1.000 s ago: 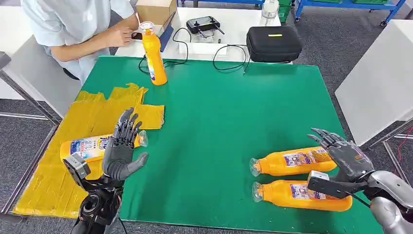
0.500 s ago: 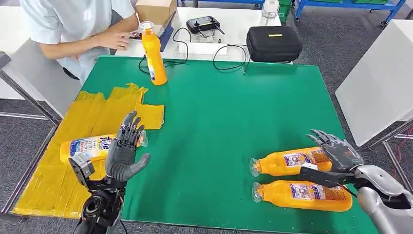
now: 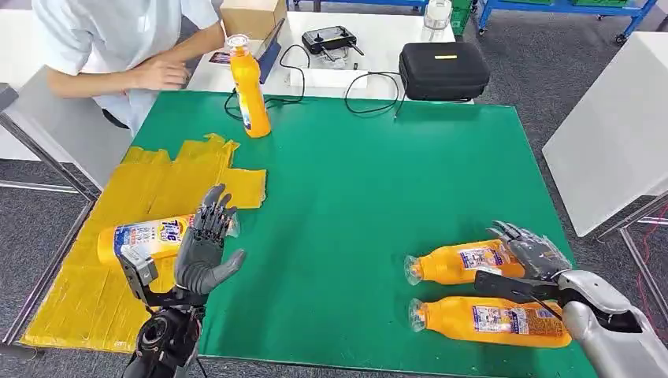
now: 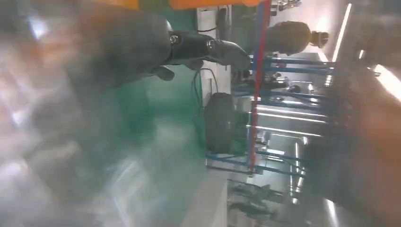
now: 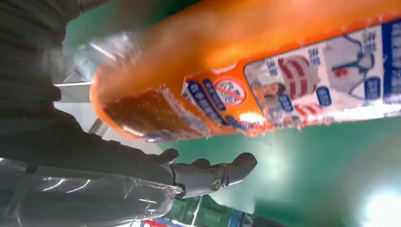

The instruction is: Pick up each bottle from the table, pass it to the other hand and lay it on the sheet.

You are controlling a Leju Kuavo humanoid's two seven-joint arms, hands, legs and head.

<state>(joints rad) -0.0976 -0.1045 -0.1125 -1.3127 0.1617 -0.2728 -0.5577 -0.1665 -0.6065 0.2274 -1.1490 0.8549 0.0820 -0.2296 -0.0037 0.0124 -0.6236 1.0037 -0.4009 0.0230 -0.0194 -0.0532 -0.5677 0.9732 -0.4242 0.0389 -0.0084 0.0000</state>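
Observation:
Two orange bottles lie side by side on the green table at the front right, the farther bottle (image 3: pixel 465 262) and the nearer bottle (image 3: pixel 492 320). My right hand (image 3: pixel 532 252) hovers open at the base end of the farther bottle (image 5: pixel 265 80), fingers (image 5: pixel 213 175) spread. A third orange bottle (image 3: pixel 146 236) lies on the yellow sheet (image 3: pixel 169 185) at the left. My left hand (image 3: pixel 205 248) stands upright and open beside it, holding nothing. A fourth bottle (image 3: pixel 248 87) stands upright at the table's far left.
A person (image 3: pixel 118 39) sits at the far left corner, hands together over the lap. A black case (image 3: pixel 443 71), a controller (image 3: pixel 331 38), cables and a cardboard box (image 3: pixel 252 16) lie on the white table behind. A white board (image 3: pixel 614 126) stands at the right.
My right hand has moved down and forward to the base of the farther bottle. My left hand has shifted slightly to the right and down. The person's hand has drawn back to the left.

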